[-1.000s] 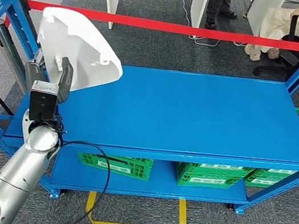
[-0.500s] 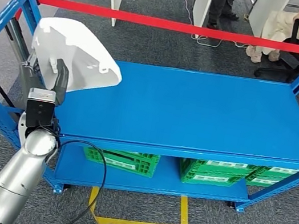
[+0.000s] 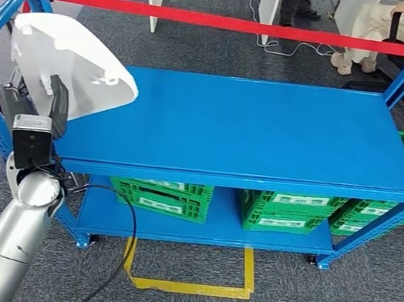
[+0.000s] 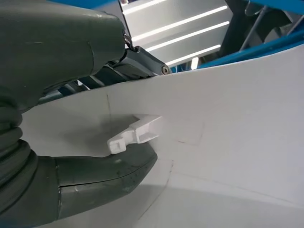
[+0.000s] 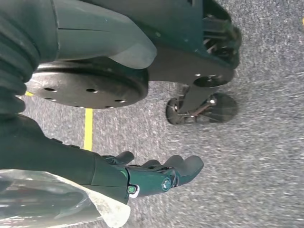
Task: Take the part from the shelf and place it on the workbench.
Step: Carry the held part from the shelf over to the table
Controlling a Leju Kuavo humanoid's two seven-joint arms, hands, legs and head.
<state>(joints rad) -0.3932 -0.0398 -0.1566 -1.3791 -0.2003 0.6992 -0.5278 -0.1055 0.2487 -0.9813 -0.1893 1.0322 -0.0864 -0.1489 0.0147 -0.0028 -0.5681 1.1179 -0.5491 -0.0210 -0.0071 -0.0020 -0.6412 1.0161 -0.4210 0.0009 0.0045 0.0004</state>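
Observation:
The part is a large white curved plastic shell [image 3: 66, 68]; my left hand [image 3: 49, 97] grips its near edge and holds it above the left end of the blue shelf [image 3: 262, 130]. In the left wrist view the thumb [image 4: 104, 178] presses under the white shell [image 4: 222, 133] beside a small white clip, and the fingers lie over its other face. My right hand [image 5: 157, 175] hangs over the grey carpet with its fingers loosely extended and nothing in them.
Green crates [image 3: 162, 195] sit on the lower shelf level. Blue uprights [image 3: 1, 22] frame the shelf ends. A red barrier tape [image 3: 240, 25] runs behind it, with white table legs and seated people beyond. Yellow floor tape [image 3: 187, 285] marks the carpet in front.
The whole view has shifted, so the camera has moved. The left hand and white shell now sit further left in the picture, partly out past the shelf's left end.

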